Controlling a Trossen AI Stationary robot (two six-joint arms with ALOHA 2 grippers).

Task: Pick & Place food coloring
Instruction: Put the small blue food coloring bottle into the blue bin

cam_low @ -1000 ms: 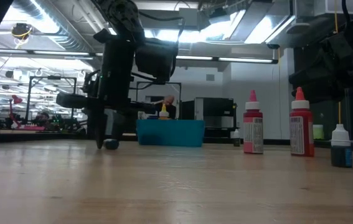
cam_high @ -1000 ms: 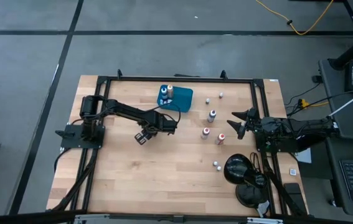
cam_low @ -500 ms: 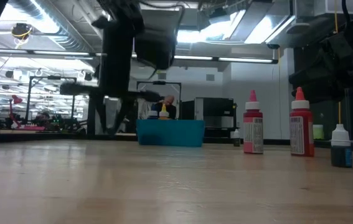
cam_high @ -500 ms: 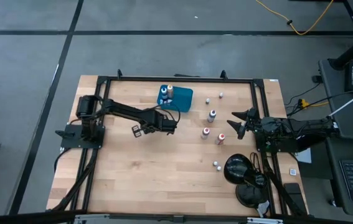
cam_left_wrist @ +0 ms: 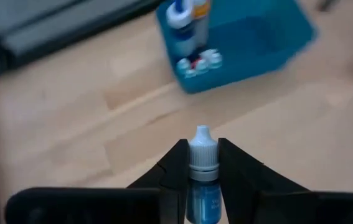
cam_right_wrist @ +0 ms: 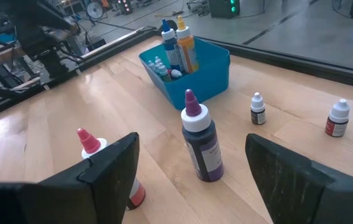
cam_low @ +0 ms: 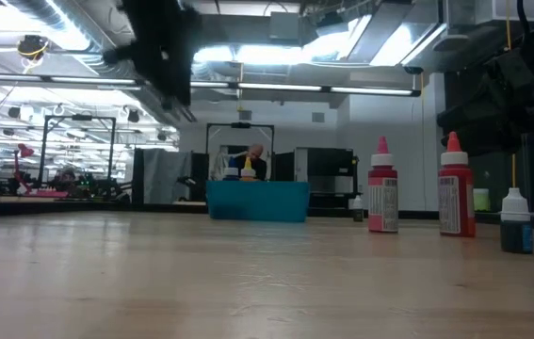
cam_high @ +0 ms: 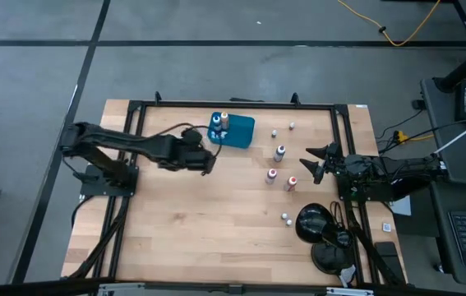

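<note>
Up close, small blue white-capped bottle (cam_left_wrist: 202,171), wood-grain table (cam_left_wrist: 89,124)

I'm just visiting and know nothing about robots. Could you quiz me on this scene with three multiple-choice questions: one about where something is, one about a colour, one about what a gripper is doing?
1. Where is the teal-blue plastic tray?
A. near the table's far edge
B. on the floor
C. under the right arm

2. What colour is the liquid in the small white-capped bottle in the left wrist view?
A. yellow
B. blue
C. green

3. What is the left gripper doing?
A. hanging open
B. clamping the tray's rim
C. shut on that bottle

Answers:
1 A, the high view shows it there.
2 B, its body looks blue.
3 C, both fingers press the bottle's sides.

The right gripper waits open at the table's right side.
</note>
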